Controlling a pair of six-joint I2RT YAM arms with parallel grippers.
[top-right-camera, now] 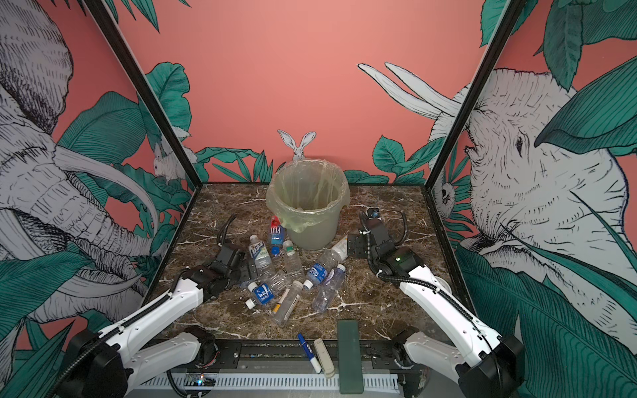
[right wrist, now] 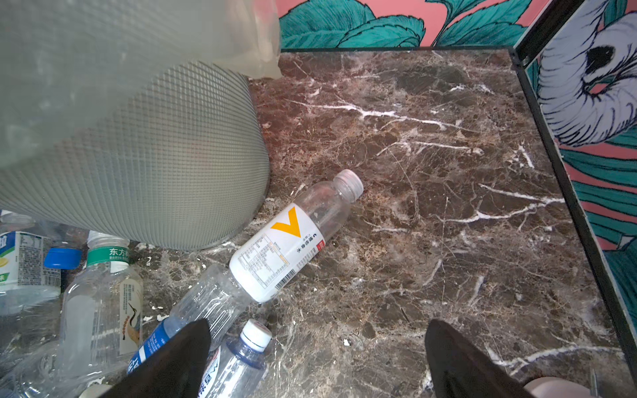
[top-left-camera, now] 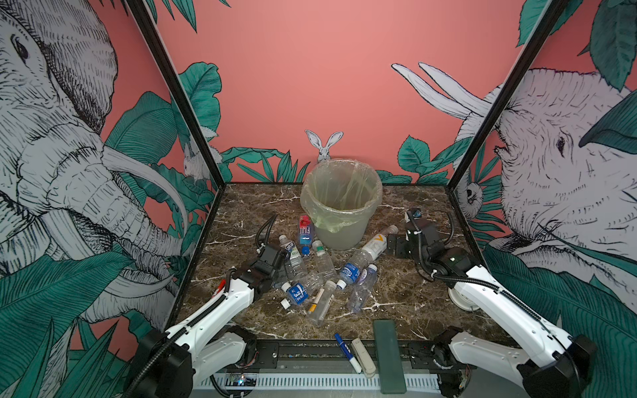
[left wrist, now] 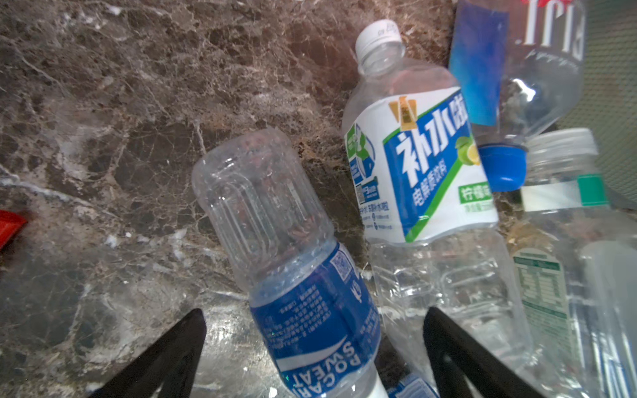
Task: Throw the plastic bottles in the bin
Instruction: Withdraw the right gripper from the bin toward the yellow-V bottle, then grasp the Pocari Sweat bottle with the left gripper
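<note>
Plastic bottles [top-left-camera: 320,272] lie scattered on the surface [top-left-camera: 396,296] in front of the bin [top-left-camera: 339,234], which stands upright at the back. Left fingers [left wrist: 165,358] spread wide, empty, low over the pile; the blue-label bottle [left wrist: 303,293] lies between them. Right fingers [right wrist: 462,361] equally wide, empty, facing the white-label bottle [right wrist: 286,251] beside the bin's base. I'd close the left pair across the labelled waist, then lift clear of the neighbours before swinging
</note>
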